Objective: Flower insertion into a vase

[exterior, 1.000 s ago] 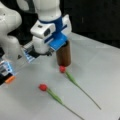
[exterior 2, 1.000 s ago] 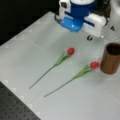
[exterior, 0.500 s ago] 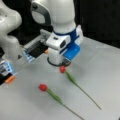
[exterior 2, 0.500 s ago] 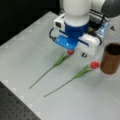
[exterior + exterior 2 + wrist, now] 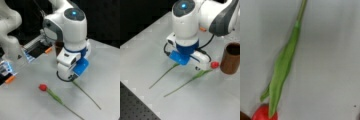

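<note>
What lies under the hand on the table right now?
A flower lies flat beneath the hand: the wrist view shows its green leaf and red bloom. The hand covers the bloom and part of the stem.

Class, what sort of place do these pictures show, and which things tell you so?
Probably a robotics lab: a white robot arm works over a bare grey table, with a perforated black board at the edge.

A pale grey table carries two red flowers lying flat with long green stems, and the brown vase standing upright near its far edge.
</note>
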Motion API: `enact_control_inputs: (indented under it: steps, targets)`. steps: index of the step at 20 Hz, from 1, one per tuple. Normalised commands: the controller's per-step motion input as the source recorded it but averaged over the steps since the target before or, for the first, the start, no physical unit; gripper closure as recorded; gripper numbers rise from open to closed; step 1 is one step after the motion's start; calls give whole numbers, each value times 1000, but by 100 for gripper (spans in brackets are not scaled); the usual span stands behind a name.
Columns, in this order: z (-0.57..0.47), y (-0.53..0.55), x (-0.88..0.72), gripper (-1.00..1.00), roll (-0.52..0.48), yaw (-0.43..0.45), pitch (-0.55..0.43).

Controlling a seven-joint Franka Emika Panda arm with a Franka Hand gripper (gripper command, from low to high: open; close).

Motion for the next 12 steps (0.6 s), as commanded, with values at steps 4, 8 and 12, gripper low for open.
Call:
enact_control_inputs:
  steps: [4, 8, 12]
  targets:
    - [-81, -34, 142, -100, 51, 11, 54]
    - [-35, -22, 125, -100, 44, 12, 76]
    - [-107, -24, 170, -100, 47, 9, 104]
